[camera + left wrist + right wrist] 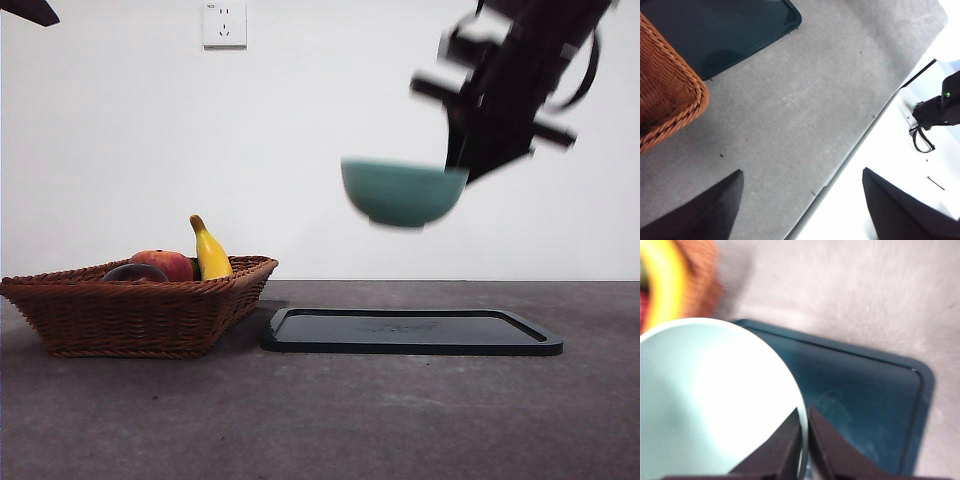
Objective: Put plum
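Right gripper: my jaws clamped on rim of teal bowl, bowl held in air above dark tray, clear of it. Front view blurred around arm. Left gripper: my jaws spread wide, nothing between them, hanging over bare table near basket corner. Plum: lying in wicker basket, touching red fruit, banana just behind. Basket stands just beside tray.
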Robot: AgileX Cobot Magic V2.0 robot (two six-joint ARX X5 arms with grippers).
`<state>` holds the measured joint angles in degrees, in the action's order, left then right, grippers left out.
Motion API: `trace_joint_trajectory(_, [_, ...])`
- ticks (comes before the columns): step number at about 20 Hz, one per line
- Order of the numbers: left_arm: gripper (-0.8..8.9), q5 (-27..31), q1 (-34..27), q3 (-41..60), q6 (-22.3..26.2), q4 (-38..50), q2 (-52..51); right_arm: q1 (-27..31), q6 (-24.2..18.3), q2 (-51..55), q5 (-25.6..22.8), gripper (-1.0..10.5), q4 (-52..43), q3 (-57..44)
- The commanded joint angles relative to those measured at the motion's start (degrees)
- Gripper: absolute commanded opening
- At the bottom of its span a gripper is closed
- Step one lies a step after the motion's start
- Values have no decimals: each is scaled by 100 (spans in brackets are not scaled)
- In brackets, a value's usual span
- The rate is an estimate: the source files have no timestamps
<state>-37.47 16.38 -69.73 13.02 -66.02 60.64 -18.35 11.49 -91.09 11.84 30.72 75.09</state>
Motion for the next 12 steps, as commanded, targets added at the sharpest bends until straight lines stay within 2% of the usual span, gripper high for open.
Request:
trace_joint_trajectory(1, [374, -26, 20, -72, 87, 13, 39, -236, -208, 442, 13, 8, 525, 4])
trace_joint_trajectory(4, [374, -26, 20, -72, 87, 2, 39, -688, -208, 1333, -39, 8, 533, -623])
trace_joint_trajectory(7, [374, -26, 20, -72, 87, -2, 39, -1091, -203, 2022, -291, 8, 378, -1412])
trace_joint_trajectory(12, [374, -26, 20, -72, 85, -20, 39, -1510, -94, 2225, -295, 8, -26, -2267])
